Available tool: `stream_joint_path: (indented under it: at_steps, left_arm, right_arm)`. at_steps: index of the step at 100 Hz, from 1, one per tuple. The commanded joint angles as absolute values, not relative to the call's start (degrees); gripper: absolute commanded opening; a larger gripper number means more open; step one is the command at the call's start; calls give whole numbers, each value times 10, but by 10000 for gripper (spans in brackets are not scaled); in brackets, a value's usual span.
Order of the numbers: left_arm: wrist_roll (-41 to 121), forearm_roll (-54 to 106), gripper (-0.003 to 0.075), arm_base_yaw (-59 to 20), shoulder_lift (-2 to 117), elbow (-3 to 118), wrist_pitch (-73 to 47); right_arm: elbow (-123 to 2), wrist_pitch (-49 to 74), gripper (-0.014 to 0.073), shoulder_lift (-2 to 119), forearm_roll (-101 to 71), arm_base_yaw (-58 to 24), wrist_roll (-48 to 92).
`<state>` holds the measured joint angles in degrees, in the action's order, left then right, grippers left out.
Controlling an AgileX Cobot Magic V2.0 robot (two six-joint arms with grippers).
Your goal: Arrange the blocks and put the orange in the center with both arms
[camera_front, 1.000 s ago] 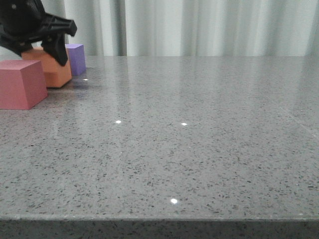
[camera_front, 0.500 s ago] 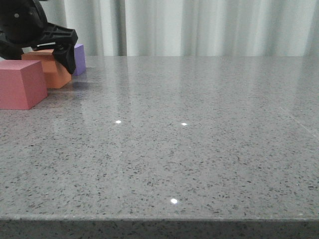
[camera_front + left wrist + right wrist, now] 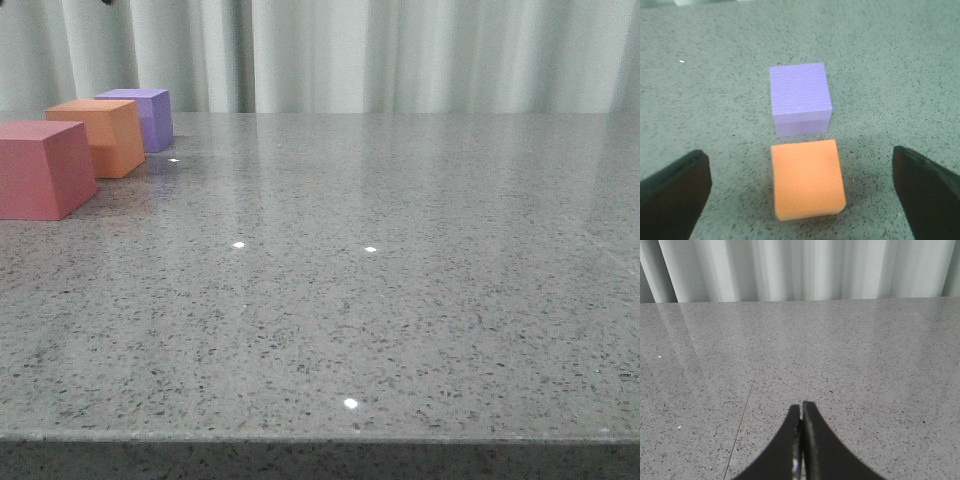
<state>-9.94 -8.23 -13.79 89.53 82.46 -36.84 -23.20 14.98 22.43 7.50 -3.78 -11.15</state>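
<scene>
Three cubes stand in a row at the far left of the table in the front view: the pinkish-red block (image 3: 40, 168) nearest, the orange block (image 3: 100, 135) in the middle, the purple block (image 3: 143, 117) farthest. My left gripper (image 3: 802, 192) is open wide and empty, high above the orange block (image 3: 807, 179), with a finger far out on each side; the purple block (image 3: 800, 97) lies just beyond. The pinkish-red block is out of the left wrist view. My right gripper (image 3: 801, 407) is shut and empty over bare table. Neither gripper shows in the front view.
The grey speckled table (image 3: 380, 280) stretches to the right of the cubes, with its front edge (image 3: 320, 440) near the camera. Pale curtains (image 3: 400, 50) hang behind the table's far edge.
My left gripper was low at the orange and purple blocks; it has risen up and out of the front view, leaving the orange block standing between the other two.
</scene>
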Motion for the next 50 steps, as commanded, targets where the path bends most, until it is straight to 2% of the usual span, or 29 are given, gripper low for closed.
stream_joint_path:
  at_steps: [1, 50]
  left_arm:
    - [-101, -84, 690, -126, 837, 812, -327]
    - [-101, -29, 690, -81, 533, 483, -183]
  right_arm:
    - [-247, 109, -68, 227, 80, -33, -109]
    - [-247, 109, -68, 227, 80, -33, -109]
